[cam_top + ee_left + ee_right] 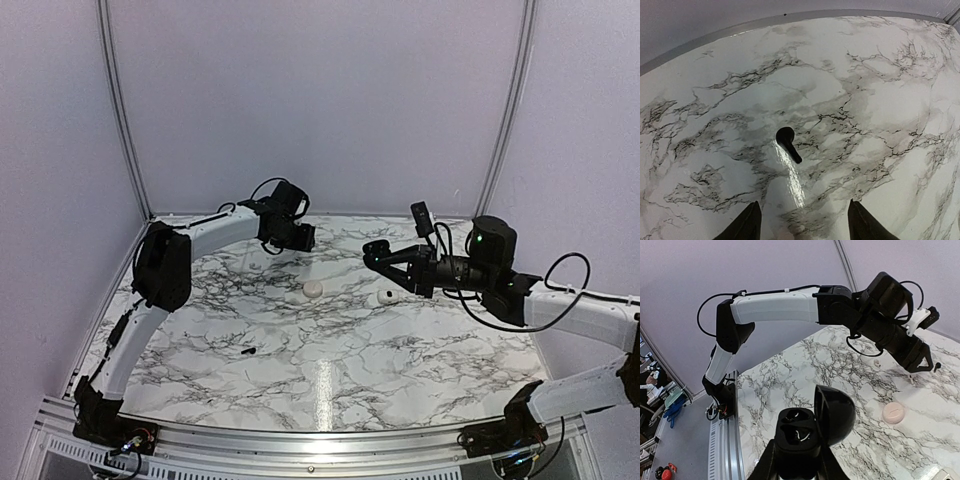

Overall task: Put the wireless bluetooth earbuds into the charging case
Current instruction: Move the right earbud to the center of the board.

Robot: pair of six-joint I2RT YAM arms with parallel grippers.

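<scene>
Bright, soft, even light from overhead. Glossy counter (420, 350) throws a glare streak near front edge in top view, another just below the earbud (786, 141) in left wrist view. Shadows faint. Wrist views bend at edges; pics slightly soft, low-res.

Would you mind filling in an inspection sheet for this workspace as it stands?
surface: glossy marble table.
job's things: one black earbud lies on the marble below the left gripper; second earbud lies nearer the front; cream charging case sits mid-table, no gripper on it.
clutter: white piece beside the case, apart from it.
grippers: left open, nothing between its fingers; right gripper shut on an open black hinged case.
cables: black cable loops at both wrists.
surroundings: pale wall panels.
</scene>
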